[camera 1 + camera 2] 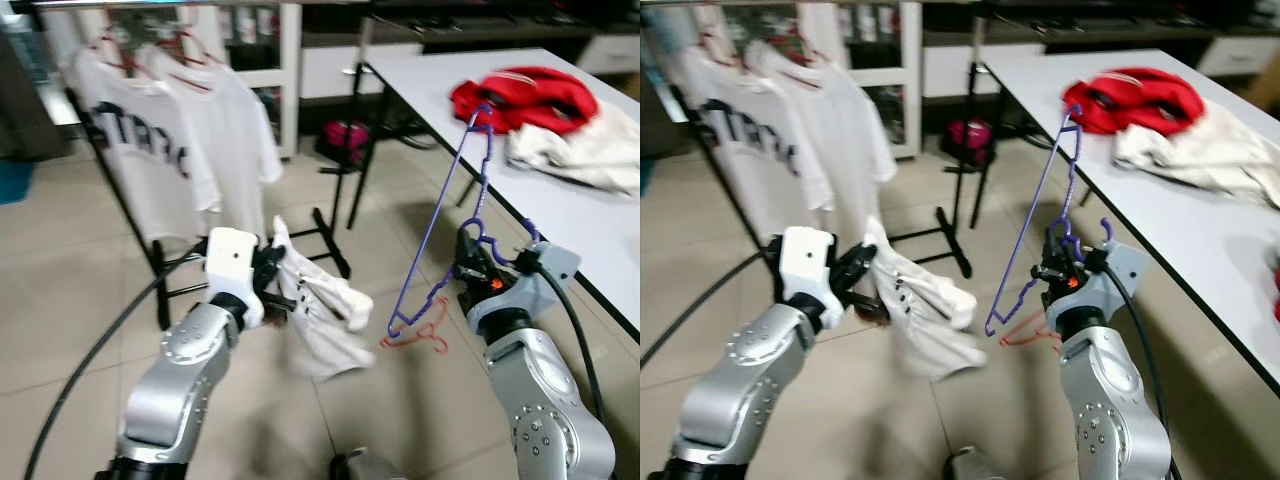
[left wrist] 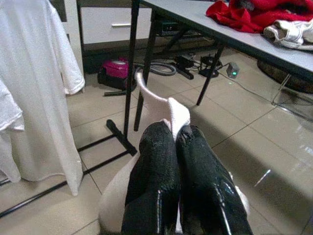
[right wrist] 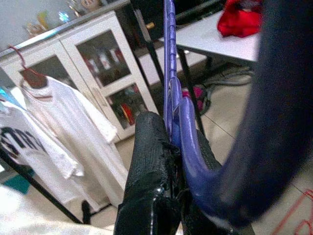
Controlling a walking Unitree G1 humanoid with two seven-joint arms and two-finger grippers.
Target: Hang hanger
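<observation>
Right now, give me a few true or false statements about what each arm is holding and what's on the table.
1. The right tool grips a purple plastic hanger. True.
2. The left tool is open and holds nothing. False: it is shut on a white garment.
3. A red garment lies on the white table. True.
4. The red wire hanger hangs on the black clothes rack. False: it lies on the floor.

Rack left, worktop right.
Shirts [image 1: 190, 130] hang on the far-left rack [image 1: 330, 240]; clothes [image 1: 525, 100] lie on the right worktop [image 1: 430, 80].
</observation>
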